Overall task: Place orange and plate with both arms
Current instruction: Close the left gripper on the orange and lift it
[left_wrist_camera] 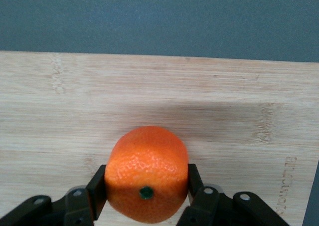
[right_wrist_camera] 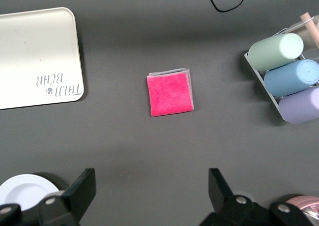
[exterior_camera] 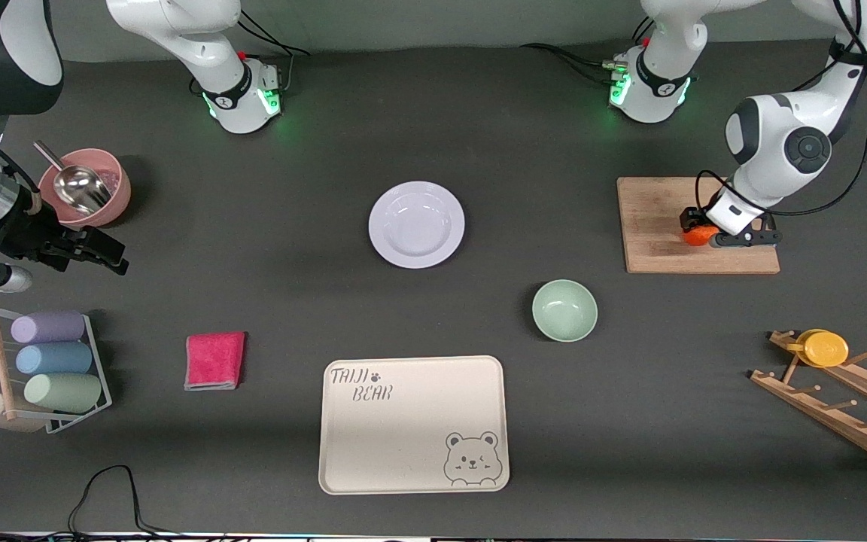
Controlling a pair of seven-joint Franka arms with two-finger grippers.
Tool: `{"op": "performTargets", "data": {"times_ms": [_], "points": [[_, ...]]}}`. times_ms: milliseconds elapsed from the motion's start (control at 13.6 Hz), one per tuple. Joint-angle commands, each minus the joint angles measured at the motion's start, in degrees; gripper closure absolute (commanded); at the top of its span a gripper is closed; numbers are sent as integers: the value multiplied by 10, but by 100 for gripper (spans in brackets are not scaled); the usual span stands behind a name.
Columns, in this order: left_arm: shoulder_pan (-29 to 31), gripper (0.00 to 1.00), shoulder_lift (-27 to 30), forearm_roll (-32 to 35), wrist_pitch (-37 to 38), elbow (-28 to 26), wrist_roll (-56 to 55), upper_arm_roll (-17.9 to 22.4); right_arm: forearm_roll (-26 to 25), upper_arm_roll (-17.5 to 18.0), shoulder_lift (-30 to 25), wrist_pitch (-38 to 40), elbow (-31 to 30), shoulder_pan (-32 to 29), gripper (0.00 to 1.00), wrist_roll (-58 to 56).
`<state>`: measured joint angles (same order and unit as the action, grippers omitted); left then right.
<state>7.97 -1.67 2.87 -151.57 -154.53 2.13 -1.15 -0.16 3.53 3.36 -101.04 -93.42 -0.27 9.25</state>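
The small bright orange [left_wrist_camera: 147, 173] rests on the wooden cutting board [left_wrist_camera: 159, 101] at the left arm's end of the table. My left gripper [left_wrist_camera: 147, 188] is shut on the orange [exterior_camera: 697, 235], one black finger pressed against each side. The white plate [exterior_camera: 416, 224] lies mid-table, farther from the front camera than the cream tray, with nothing on it. My right gripper [exterior_camera: 106, 252] hangs open over the right arm's end of the table, its fingers [right_wrist_camera: 82, 188] wide apart with only dark tabletop between them; the plate's rim [right_wrist_camera: 25, 188] shows at that view's edge.
A pale-green bowl [exterior_camera: 564, 310] sits between the plate and the board. The cream bear tray [exterior_camera: 413, 424] lies near the front edge. A pink cloth [exterior_camera: 214, 360], a rack of pastel cups [exterior_camera: 53, 359], a pink bowl with a metal scoop [exterior_camera: 86, 187] and a wooden rack holding a yellow cup [exterior_camera: 825, 348] stand around.
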Motion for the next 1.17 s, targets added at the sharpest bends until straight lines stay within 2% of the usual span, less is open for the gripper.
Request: {"op": "performTargets", "data": {"times_ms": [0,220,367,513,733,880,1100], "points": [[5,100,29,4,15,-6,-4,0,-11,-1,0,-6,1,4,0,16],[4,100,110,4,132,21,-5,-1,-11,-1,0,-7,0,4,0,17],[-1,100,155,4,264,83,-6,-4,-11,-1,-3,-6,-5,4,0,16],[-6,100,170,4,420,190,-5,-6,-11,-3,-5,-6,-12,4,0,17],[-16,100,163,3,629,382,-5,-11,-11,-3,-5,-6,-12,4,0,18],[-22,100,154,2,699,459,-5,-17,-10,-3,-5,-6,-12,4,0,18],[-23,100,155,-2,713,473,-7,-30,-10,-4,-5,-6,-12,4,0,18]]}}
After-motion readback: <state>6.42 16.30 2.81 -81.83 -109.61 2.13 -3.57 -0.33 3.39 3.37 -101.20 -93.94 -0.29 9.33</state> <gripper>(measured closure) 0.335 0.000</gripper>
